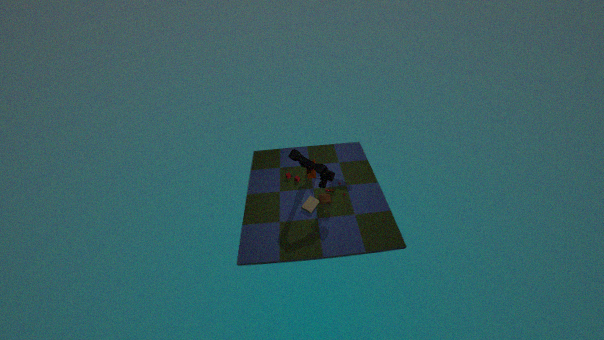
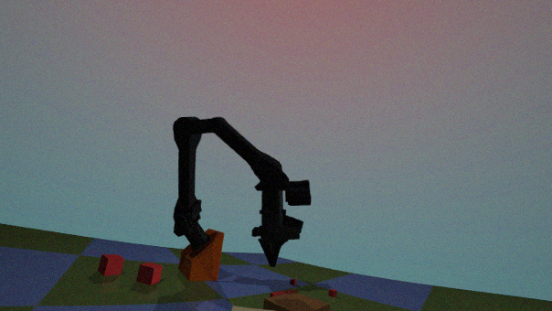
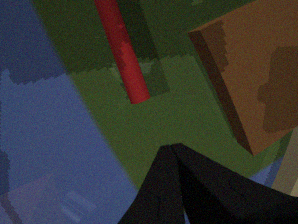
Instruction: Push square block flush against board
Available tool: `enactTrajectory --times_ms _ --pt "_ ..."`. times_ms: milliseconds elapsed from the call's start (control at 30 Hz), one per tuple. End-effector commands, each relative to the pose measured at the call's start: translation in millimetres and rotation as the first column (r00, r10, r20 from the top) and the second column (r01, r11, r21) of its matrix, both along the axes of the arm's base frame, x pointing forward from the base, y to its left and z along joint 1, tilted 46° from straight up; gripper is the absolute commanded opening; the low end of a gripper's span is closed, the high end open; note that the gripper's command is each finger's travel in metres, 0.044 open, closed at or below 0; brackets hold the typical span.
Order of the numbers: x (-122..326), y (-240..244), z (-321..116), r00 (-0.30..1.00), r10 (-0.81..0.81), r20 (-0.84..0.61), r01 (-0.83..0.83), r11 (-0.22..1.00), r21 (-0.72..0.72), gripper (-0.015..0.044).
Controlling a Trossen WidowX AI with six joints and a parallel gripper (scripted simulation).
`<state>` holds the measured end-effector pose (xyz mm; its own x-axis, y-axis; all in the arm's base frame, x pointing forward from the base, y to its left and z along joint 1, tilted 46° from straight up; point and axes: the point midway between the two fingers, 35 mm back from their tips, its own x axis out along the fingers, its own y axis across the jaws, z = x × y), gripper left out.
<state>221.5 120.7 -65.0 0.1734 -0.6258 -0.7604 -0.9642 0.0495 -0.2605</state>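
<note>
Closed fingertips, pressed together with nothing between them, end the black gripper (image 1: 322, 185) (image 2: 272, 264) (image 3: 170, 153), which points down above the mat on the far side of a low, square brown block (image 1: 325, 198) (image 2: 297, 304) (image 3: 255, 75) with a smooth top and darker side faces. The block lies flat, just right of a pale cream, flat rectangular board (image 1: 310, 204) (image 2: 249, 308) (image 3: 288, 175), their edges at different angles, and whether their corners touch I cannot tell. Beneath is a dim blue-and-green checkered mat (image 1: 382, 231) (image 2: 27, 276) (image 3: 45, 125), surrounded by hazy teal that fades to greyish pink higher up.
</note>
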Motion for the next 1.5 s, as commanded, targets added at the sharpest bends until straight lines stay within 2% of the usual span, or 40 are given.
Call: enactTrajectory --times_ms 0,267,433,1467 --pt "-8.0 -26.5 -5.1 0.996 0.016 -0.093 -0.026 0.994 -0.111 0.0" --pt "-7.6 -29.6 -7.5 0.995 0.016 -0.097 -0.027 0.993 -0.114 0.0" --pt "-1.0 -66.3 -42.1 0.995 0.016 -0.097 -0.027 0.993 -0.116 0.0" --pt "3.9 -51.7 -54.2 0.995 0.017 -0.097 -0.028 0.993 -0.114 0.0"
